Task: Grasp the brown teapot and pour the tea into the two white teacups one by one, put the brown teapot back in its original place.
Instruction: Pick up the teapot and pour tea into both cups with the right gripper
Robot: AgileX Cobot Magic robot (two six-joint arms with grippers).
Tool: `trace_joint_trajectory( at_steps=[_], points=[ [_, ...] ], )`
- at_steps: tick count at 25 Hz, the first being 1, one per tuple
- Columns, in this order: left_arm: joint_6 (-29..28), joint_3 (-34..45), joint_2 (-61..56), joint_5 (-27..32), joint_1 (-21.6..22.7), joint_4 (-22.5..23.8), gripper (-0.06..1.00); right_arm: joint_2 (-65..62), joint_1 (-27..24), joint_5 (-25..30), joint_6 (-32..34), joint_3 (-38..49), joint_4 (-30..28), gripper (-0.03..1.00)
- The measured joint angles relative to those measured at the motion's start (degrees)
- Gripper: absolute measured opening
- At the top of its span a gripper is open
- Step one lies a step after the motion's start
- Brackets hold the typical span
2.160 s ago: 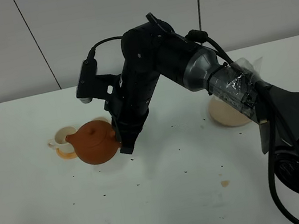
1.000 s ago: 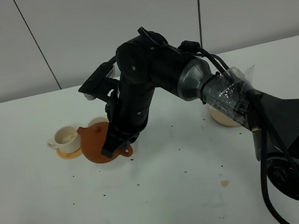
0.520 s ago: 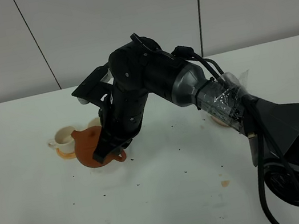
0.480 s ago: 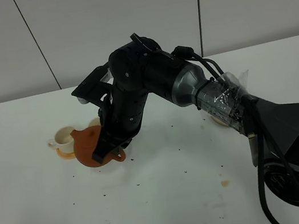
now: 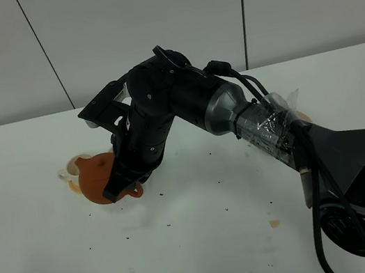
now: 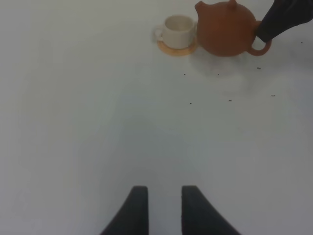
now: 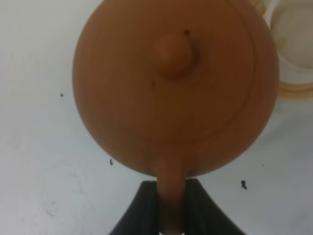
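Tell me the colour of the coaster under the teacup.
Orange. The coaster, beneath the white teacup, shows best in the left wrist view.

The brown teapot (image 7: 210, 98) looks like matt, unglazed clay (faint concentric rings); the white teacup (image 6: 177, 32) smooth ceramic; the table (image 6: 73, 122) matt white.
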Motion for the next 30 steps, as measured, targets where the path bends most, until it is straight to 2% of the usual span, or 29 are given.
trace_joint_trajectory(
  at_steps=[8,15,30],
  points=[
    [0.0,0.0,0.0,0.0,0.0,0.0,0.24,0.0,0.0,0.1,-2.0,-0.2,0.0,0.09],
    [0.0,0.0,0.0,0.0,0.0,0.0,0.24,0.0,0.1,-0.5,-6.3,-5.2,-0.6,0.09],
    [0.0,0.0,0.0,0.0,0.0,0.0,0.24,1.9,0.1,-11.5,-12.8,-6.4,-5.4,0.09]
  ],
)
